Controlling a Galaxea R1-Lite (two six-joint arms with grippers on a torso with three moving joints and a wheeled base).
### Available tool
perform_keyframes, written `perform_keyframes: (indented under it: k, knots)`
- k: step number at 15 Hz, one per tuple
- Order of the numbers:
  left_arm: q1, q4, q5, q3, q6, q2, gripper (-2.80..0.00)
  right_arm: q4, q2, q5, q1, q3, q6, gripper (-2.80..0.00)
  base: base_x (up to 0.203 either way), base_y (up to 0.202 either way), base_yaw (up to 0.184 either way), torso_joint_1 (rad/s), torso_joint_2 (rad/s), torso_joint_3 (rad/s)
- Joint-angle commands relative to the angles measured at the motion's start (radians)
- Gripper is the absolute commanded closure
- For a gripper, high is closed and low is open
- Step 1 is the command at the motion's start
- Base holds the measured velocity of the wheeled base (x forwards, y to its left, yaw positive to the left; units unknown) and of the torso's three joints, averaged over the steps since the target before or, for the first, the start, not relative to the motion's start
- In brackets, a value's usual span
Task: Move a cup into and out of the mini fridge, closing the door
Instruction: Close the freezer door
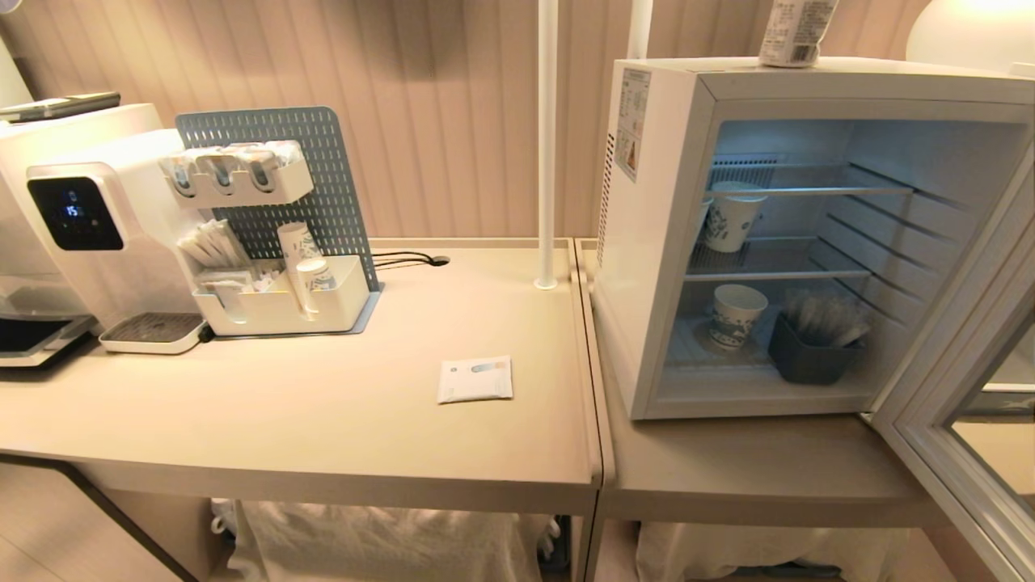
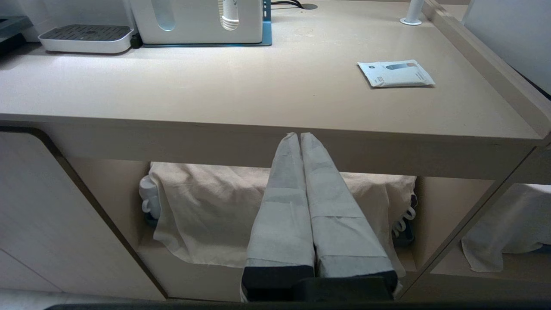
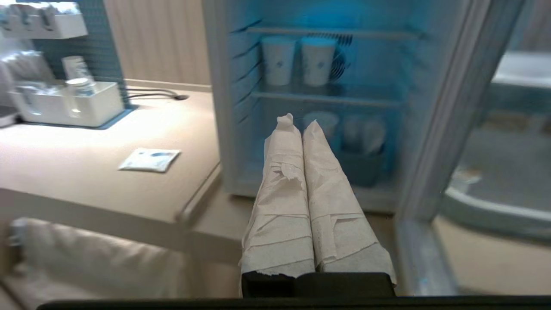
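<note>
The mini fridge [image 1: 655, 242] stands at the right end of the counter with its door [image 1: 954, 436] swung wide toward the near right, so the lit wire shelves are open to reach. Neither arm shows from above. The right gripper [image 3: 297, 122] hangs in front of the open cabinet, its paper-wrapped fingers pressed together on nothing, aimed at the lower shelf. The left gripper [image 2: 300, 135] is parked low by the near edge of the table [image 2: 215, 94], likewise closed and empty.

The white sealed tub on the fridge's roof [image 1: 796, 32], cut off at the top of the view, may be the cup; I cannot be sure. Inside are only printed paper cups, two on the middle shelf [image 1: 732, 217] and one on the floor [image 1: 734, 317], beside a dark bin of sachets [image 1: 813, 347].

On the left are a coffee machine [image 1: 89, 234] and a pegboard organiser [image 1: 275, 242]; a flat white packet [image 1: 475, 379] lies mid-table. The open door crowds the right arm's near side, I'd judge.
</note>
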Motion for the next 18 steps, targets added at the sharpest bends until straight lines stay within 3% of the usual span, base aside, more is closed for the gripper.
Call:
perform_keyframes:
  k: [1,4,8,11,12,15,18]
  knots:
    - [0.000,0.000,0.000,0.000,0.000,0.002,0.00,0.003,-0.055,0.007,0.007,0.055,0.022,0.00,0.000,0.000,0.000,0.000,0.00,0.000]
    - [0.000,0.000,0.000,0.000,0.000,0.002,0.00,0.014,-0.219,0.008,0.018,0.185,0.027,0.00,0.000,0.000,0.000,0.000,0.00,0.000]
    - [0.000,0.000,0.001,0.000,0.000,0.002,0.00,-0.110,-0.235,-0.043,0.023,0.441,0.031,0.00,0.000,0.000,0.000,0.000,0.00,0.000]
    - [0.000,0.000,0.001,0.000,0.000,0.002,0.00,0.122,-0.234,-0.184,0.024,0.363,0.073,0.00,0.000,0.000,0.000,0.000,0.00,0.000]
    - [0.000,0.000,0.000,0.000,0.000,0.002,0.00,0.126,-0.234,-0.198,0.024,0.361,0.093,0.00,0.000,0.000,0.000,0.000,0.00,0.000]
    - [0.000,0.000,0.001,0.000,0.000,0.002,0.00,0.197,-0.234,-0.216,0.024,0.357,-0.055,0.00,0.000,0.000,0.000,0.000,0.00,0.000]
    - [0.000,0.000,0.001,0.000,0.000,0.002,0.00,0.204,-0.232,-0.204,0.024,0.353,-0.058,0.00,0.000,0.000,0.000,0.000,0.00,0.000]
